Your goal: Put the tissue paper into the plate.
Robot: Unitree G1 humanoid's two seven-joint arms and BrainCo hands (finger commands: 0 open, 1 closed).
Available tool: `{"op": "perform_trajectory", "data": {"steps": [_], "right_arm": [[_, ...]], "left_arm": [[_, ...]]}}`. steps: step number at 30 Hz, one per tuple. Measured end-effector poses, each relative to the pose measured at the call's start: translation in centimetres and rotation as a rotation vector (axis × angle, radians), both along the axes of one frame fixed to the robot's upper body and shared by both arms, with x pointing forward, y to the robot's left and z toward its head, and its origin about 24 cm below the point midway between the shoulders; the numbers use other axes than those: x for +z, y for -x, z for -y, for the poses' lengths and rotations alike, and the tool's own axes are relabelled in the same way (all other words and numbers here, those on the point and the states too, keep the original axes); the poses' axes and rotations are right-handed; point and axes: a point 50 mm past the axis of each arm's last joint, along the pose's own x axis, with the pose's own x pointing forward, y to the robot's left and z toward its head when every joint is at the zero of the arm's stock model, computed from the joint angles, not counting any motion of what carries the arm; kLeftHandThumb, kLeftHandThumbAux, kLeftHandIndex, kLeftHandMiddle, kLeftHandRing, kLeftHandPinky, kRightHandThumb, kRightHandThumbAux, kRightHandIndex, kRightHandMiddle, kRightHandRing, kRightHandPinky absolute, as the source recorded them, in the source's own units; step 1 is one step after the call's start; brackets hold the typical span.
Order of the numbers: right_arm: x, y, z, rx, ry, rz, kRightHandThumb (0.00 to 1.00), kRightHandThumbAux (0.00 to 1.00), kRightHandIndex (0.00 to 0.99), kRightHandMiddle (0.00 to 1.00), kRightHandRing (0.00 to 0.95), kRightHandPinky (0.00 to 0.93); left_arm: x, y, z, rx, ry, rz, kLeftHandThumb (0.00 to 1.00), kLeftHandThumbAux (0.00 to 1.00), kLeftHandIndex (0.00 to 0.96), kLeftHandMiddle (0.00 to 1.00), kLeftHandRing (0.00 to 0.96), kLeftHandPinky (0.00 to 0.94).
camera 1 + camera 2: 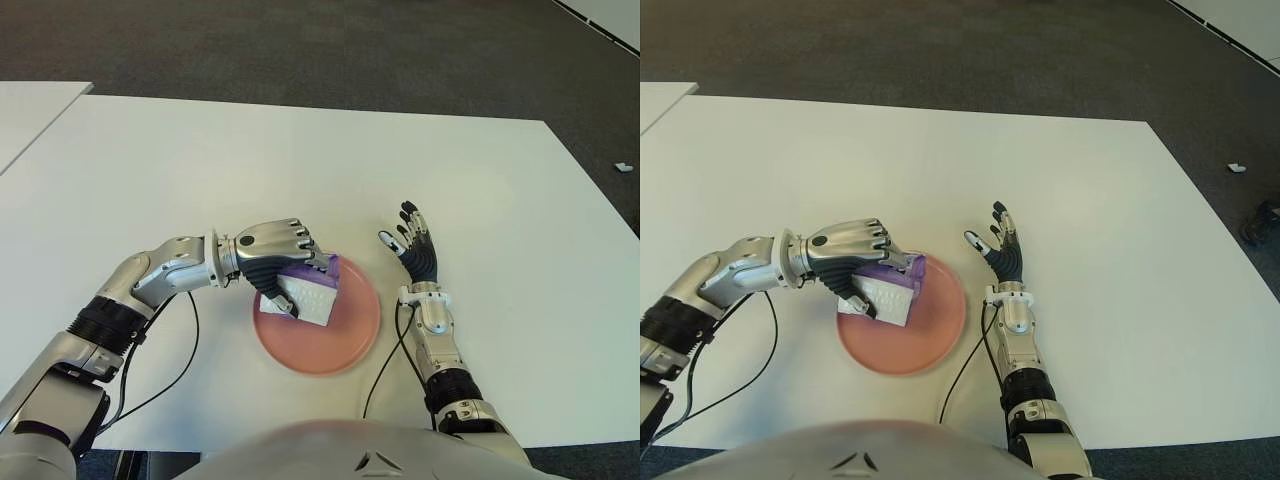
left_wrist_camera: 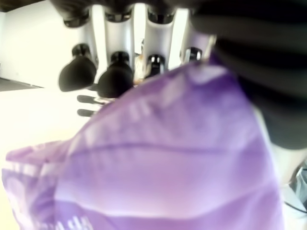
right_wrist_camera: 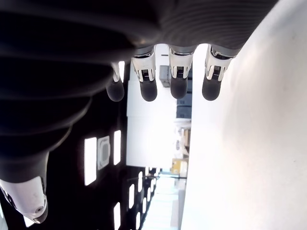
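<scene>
Half the tissue pack hides under the gripping left robot hand over plate.

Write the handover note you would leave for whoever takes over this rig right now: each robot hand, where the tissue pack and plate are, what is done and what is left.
Left robot hand: shut on the purple tissue pack, holding it over the pink plate.
Right robot hand: open, holding nothing, just right of the plate.
Done: pack grasped and brought to the plate.
Left: release the pack into the plate and draw the left robot hand clear. Whether the pack already touches the plate cannot be told.
</scene>
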Motion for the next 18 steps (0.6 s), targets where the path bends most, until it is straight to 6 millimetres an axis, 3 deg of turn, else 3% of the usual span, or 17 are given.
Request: {"op": "perform_trajectory", "data": {"steps": [13, 18], "right_arm": [[0.0, 0.0, 0.0, -0.003, 0.000, 0.001, 0.000, 0.596, 0.000, 0.000, 0.000, 0.000], [0.0, 0.0, 0.0, -0.004, 0.000, 0.001, 0.000, 0.599, 0.000, 0.000, 0.000, 0.000]], "left_arm": [[-0.9, 0.1, 0.4, -0.009, 0.070, 0.080, 0.747, 0.696, 0.443, 0.820, 0.826, 0.796], [-1.3, 0.3, 0.6, -0.010, 0.102, 0.103, 0.722, 0.699, 0.434, 0.730, 0.721, 0.665]]}}
